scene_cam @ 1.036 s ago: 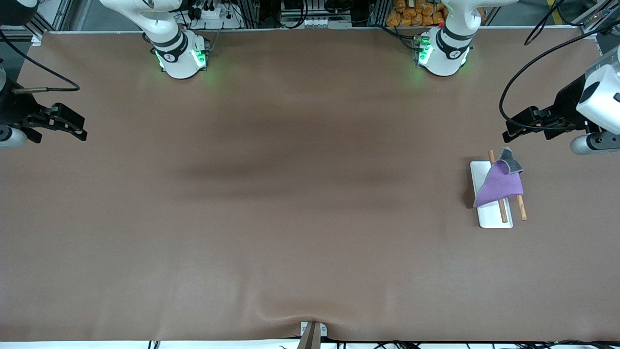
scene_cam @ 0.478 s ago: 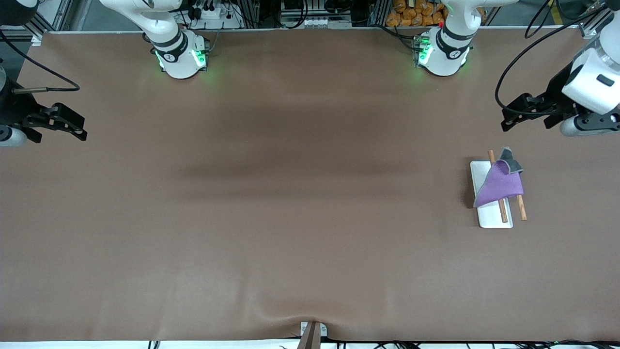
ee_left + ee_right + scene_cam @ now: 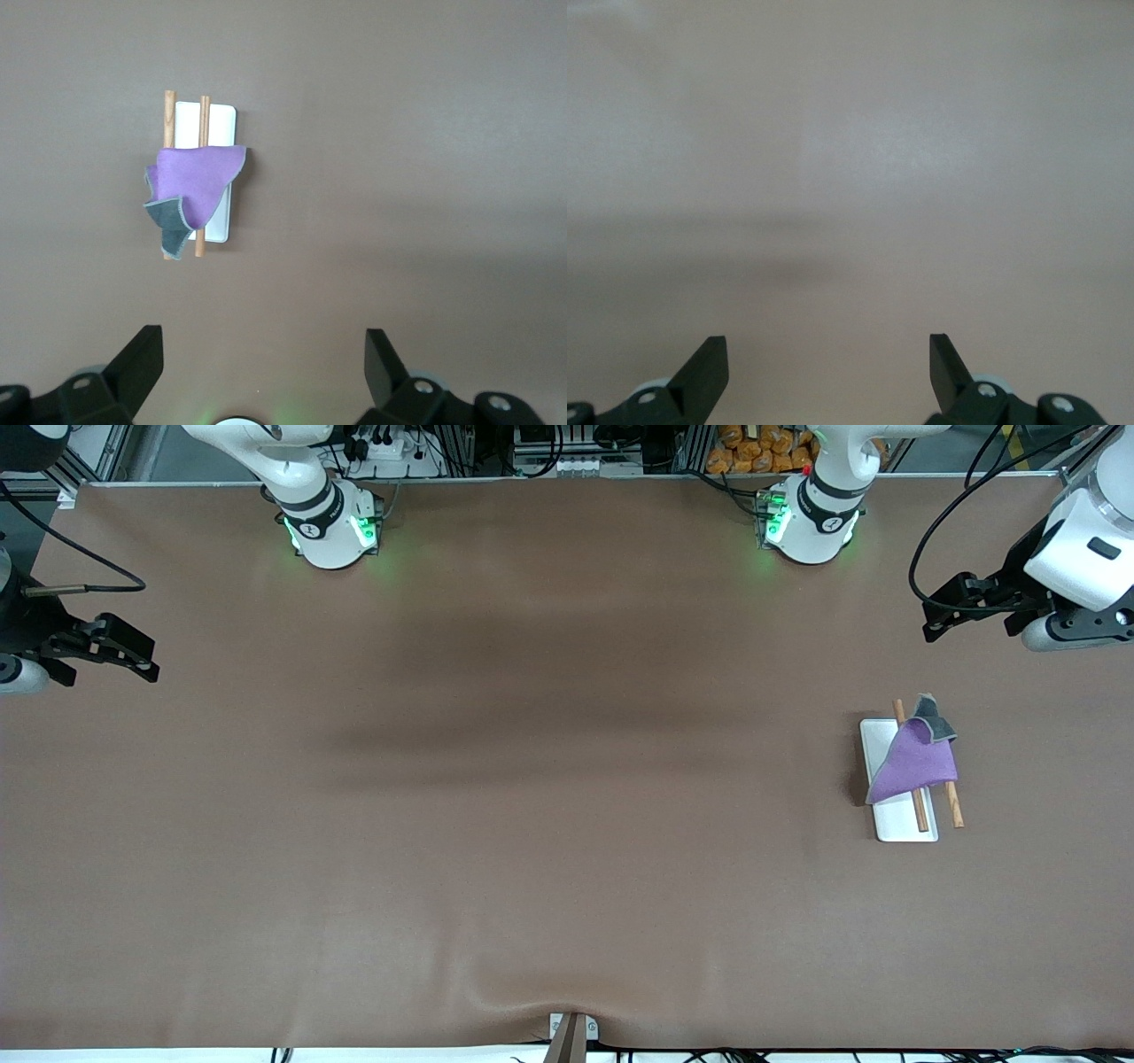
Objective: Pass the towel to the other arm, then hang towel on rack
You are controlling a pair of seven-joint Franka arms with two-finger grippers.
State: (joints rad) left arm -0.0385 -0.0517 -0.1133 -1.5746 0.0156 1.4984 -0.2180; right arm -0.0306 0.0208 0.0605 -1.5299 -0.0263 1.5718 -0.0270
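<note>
The towel (image 3: pixel 912 760), purple with a dark grey corner folded up, hangs draped over the two brown rods of the rack (image 3: pixel 886 819), whose white base plate lies toward the left arm's end of the table. The towel (image 3: pixel 190 190) and the rack (image 3: pixel 217 119) also show in the left wrist view. My left gripper (image 3: pixel 932 624) is open and empty, up in the air over bare table beside the rack, apart from it. My right gripper (image 3: pixel 146 669) is open and empty at the right arm's end of the table, waiting over bare table.
The brown table mat (image 3: pixel 549 779) covers the whole table. A small metal bracket (image 3: pixel 571 1032) sits at the table's edge nearest the front camera. Cables and equipment stand past the edge by the robots' bases.
My left gripper has drawn away from the rack toward the robots' bases. The towel stays draped on the rack. The right arm has not moved.
</note>
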